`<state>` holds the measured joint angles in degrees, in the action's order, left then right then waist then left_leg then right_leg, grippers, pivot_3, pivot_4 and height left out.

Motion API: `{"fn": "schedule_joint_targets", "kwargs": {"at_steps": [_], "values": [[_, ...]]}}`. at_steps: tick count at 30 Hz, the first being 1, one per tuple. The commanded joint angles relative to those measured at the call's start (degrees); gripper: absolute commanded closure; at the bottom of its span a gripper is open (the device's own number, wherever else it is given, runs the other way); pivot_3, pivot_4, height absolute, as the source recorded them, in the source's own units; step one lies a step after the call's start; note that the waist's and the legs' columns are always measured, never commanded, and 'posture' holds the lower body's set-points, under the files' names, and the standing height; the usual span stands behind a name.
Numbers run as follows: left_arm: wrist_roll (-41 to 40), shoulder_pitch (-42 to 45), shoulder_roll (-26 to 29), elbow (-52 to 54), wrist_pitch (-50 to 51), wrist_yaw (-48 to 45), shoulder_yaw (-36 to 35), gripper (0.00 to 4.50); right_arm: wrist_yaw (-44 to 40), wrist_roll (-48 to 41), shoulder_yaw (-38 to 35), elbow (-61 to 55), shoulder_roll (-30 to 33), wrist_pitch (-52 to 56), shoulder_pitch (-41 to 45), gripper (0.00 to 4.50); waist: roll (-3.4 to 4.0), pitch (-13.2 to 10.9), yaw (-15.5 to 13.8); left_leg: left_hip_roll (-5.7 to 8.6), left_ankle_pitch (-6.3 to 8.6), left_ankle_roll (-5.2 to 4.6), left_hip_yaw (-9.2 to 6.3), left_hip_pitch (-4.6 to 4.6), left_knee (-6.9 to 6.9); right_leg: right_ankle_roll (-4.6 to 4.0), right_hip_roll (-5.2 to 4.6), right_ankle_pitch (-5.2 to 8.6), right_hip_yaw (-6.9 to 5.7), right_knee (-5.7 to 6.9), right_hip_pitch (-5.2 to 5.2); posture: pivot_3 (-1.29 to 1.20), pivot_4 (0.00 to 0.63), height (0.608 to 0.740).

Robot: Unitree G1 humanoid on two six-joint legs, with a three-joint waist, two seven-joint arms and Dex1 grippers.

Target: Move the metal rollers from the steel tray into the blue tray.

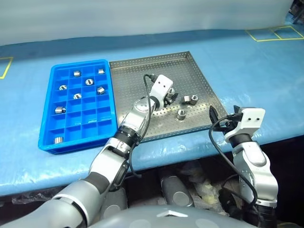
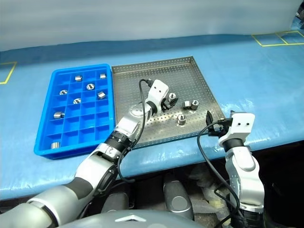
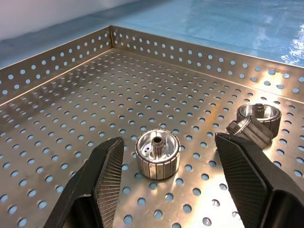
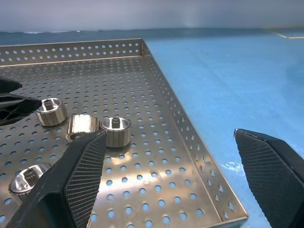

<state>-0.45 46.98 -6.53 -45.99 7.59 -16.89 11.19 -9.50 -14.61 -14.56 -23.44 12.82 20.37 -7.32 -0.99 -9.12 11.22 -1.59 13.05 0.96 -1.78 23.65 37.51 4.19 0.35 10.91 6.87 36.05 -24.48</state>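
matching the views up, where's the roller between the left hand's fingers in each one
Left eye: roller mid steel tray, at the left hand's tips.
Right eye: same spot.
Left wrist: roller inside the open hand.
Right wrist: roller nearest the black fingertips.
Shared landmark: the close pair of rollers beside it.

In the head views the left pincer [image 1: 169, 95] covers part of the steel tray [image 1: 190, 61] floor, and the roller [image 3: 157, 154] between its fingers is largely visible there. At about three o'clock from it, two metal rollers [image 1: 191, 99] sit so close together that whether they touch cannot be told. In the right wrist view the roller [image 4: 26, 176] at eight o'clock is partly hidden behind a finger of the right pincer [image 4: 180, 180]. Rollers in the blue tray [image 1: 51, 80] are too small to show flanges.
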Motion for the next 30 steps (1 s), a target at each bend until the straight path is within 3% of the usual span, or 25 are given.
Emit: {"fn": "schedule_joint_targets", "kwargs": {"at_steps": [1,9,20,22,26,30], "values": [[0.55,3.83,-2.25,-3.56,-2.89,1.86,-1.21,1.16,0.62,-0.03,-0.96,-2.72,0.03,-1.43,0.01,0.00,0.00,0.00,0.69,0.00,0.00,0.00,0.00,0.00,0.00,0.00,0.00,0.00,0.00,0.00,0.00,-0.26,0.150,0.740],[0.91,9.40,-3.40,-13.73,-7.89,9.57,-4.14,1.16,0.77,0.01,-0.23,-2.73,0.13,-1.58,-0.07,0.00,-0.01,0.00,2.82,0.01,0.01,-0.01,0.00,0.02,-0.01,0.07,0.00,-0.04,0.03,-0.01,-0.01,-0.28,0.150,0.740],[-0.07,11.33,-5.19,-21.31,-5.08,9.26,-6.55,1.16,1.56,-0.14,-0.94,-3.76,-0.22,-2.03,-2.10,0.00,-0.01,-0.01,5.20,0.03,0.01,-0.02,0.00,0.01,-0.15,0.20,-0.01,-0.08,0.05,-0.04,-0.04,-0.30,0.150,0.740],[-0.20,11.08,-5.19,-21.63,-4.49,9.13,-7.10,1.52,1.67,-0.16,-0.95,-3.88,-0.25,-2.00,-2.23,0.00,-0.01,-0.01,5.58,0.03,0.01,-0.02,0.01,0.01,-0.16,0.27,-0.01,-0.11,0.06,-0.05,-0.04,-0.30,0.150,0.740],[-0.80,10.26,-4.94,-19.28,-4.83,9.47,-8.04,2.72,1.68,-0.17,-0.70,-3.60,-0.25,-1.78,-1.92,0.00,-0.01,-0.01,6.06,0.03,0.01,-0.02,0.01,-0.02,-0.17,0.26,-0.01,-0.11,0.07,-0.04,-0.04,-0.28,0.150,0.740],[-1.16,8.72,-4.39,-14.94,-6.43,11.04,-8.84,2.81,1.08,-0.13,0.18,-2.26,0.12,-1.50,-0.44,0.00,-0.01,-0.01,5.95,0.03,0.01,-0.02,0.01,-0.01,-0.20,0.27,-0.01,-0.12,0.08,-0.04,-0.05,-0.24,0.150,0.740]]}}
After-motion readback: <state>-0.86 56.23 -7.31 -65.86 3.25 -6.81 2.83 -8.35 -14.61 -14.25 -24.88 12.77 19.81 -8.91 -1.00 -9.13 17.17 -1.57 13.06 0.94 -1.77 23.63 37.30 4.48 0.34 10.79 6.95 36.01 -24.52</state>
